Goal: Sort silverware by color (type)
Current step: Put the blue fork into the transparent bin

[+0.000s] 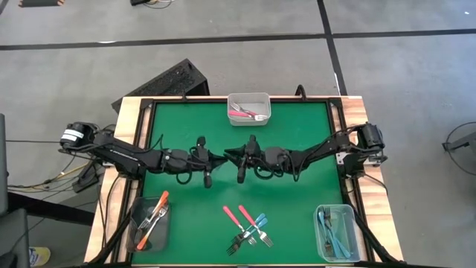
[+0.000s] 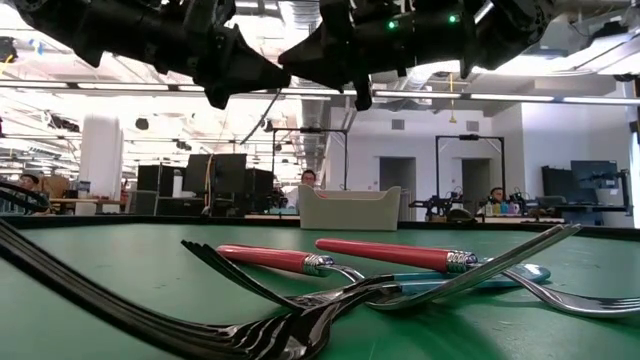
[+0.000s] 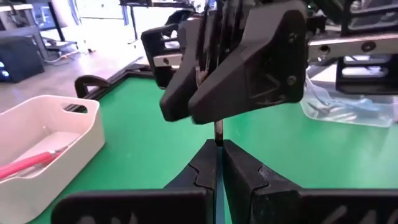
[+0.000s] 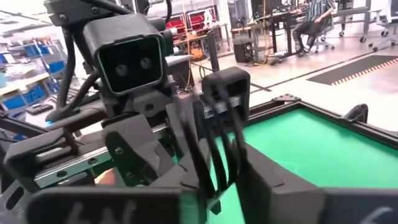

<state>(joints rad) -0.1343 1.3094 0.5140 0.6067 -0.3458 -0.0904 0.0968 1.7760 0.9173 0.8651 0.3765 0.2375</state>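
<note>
Forks [image 1: 248, 227] fanned at the frame's lower center, red handles toward upper left, while the left claw [image 1: 209, 177] clamped a teal fork [image 3: 217, 134]; right claw's [image 1: 242, 176] state unclear.

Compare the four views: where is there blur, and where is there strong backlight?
Low view: nearest fork tines blurred, arms silhouetted against bright ceiling lights. Right wrist view: close fork tines and left gripper smeared. Left wrist view: sharp gripper fingers, bright background. High view: even light, soft shadows.
</note>
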